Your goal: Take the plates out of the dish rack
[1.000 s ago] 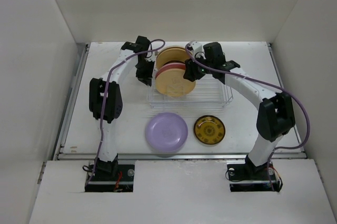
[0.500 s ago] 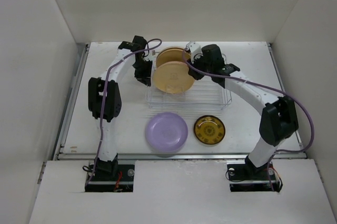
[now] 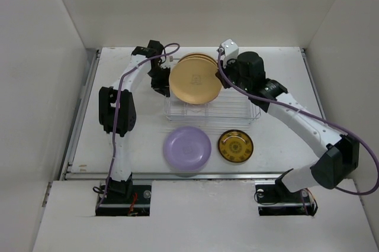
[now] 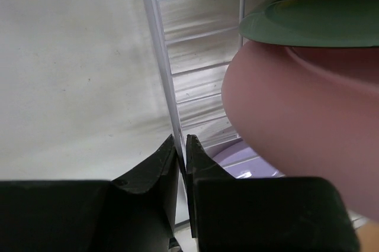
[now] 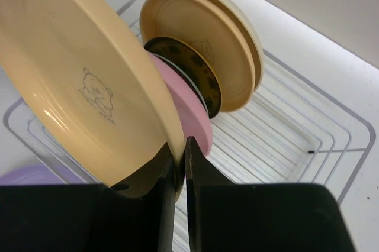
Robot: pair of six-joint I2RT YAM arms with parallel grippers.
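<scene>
My right gripper (image 3: 221,80) is shut on the rim of a tan-orange plate (image 3: 195,80) and holds it tilted above the dish rack (image 3: 237,110). In the right wrist view the fingers (image 5: 198,172) pinch that plate (image 5: 77,80) at its lower edge. A pink plate (image 5: 192,116), a dark patterned plate (image 5: 189,68) and cream plates (image 5: 207,45) stand upright in the rack (image 5: 308,133). My left gripper (image 3: 161,85) is shut on the rack's left rim wire (image 4: 163,68), next to the pink plate (image 4: 308,128).
A lavender plate (image 3: 187,148) and a small dark-yellow patterned plate (image 3: 235,145) lie flat on the table in front of the rack. White walls close in the table at the back and both sides.
My right gripper has lifted the tan-orange plate up out of the rack, and the right arm has swung up and outward. The left gripper has stayed on the rack's rim.
</scene>
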